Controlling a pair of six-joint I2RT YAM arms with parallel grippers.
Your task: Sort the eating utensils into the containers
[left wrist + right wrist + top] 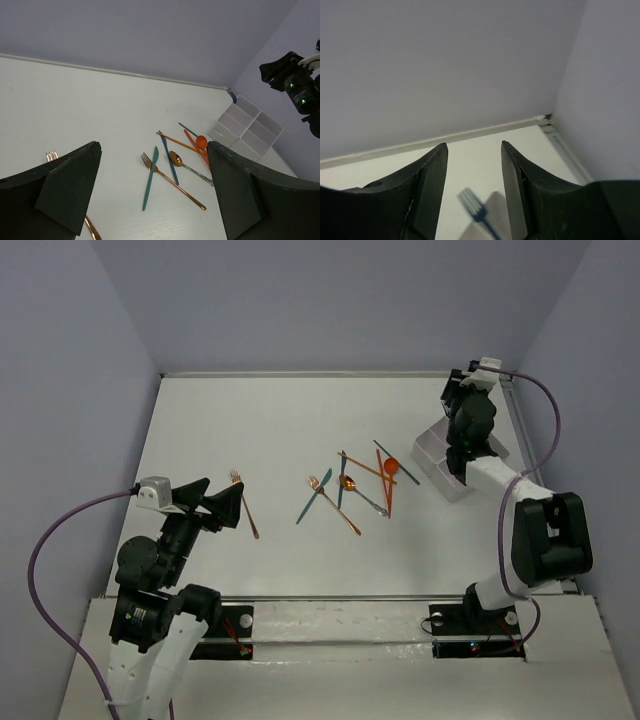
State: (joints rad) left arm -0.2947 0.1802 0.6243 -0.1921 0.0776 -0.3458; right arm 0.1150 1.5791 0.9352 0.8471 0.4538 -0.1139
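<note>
Several utensils lie in a loose heap at the table's middle: a teal knife (313, 498) (150, 177), a copper fork (337, 507) (172, 181), a gold spoon (349, 483) (177, 159), an orange spoon (390, 468) (201, 142) and thin sticks. Another copper fork (245, 505) (51, 156) lies apart at the left. My left gripper (225, 502) (152, 150) is open and empty, just beside that fork. My right gripper (460, 452) (474, 145) is open over the white four-compartment tray (430, 452) (250, 127). A blurred teal fork (476, 210) shows between its jaws, touching neither.
Grey walls close the table at the back and both sides. The tray stands near the right wall. Purple cables (60, 540) run from both wrists. The right arm's wrist (295, 85) shows above the tray in the left wrist view.
</note>
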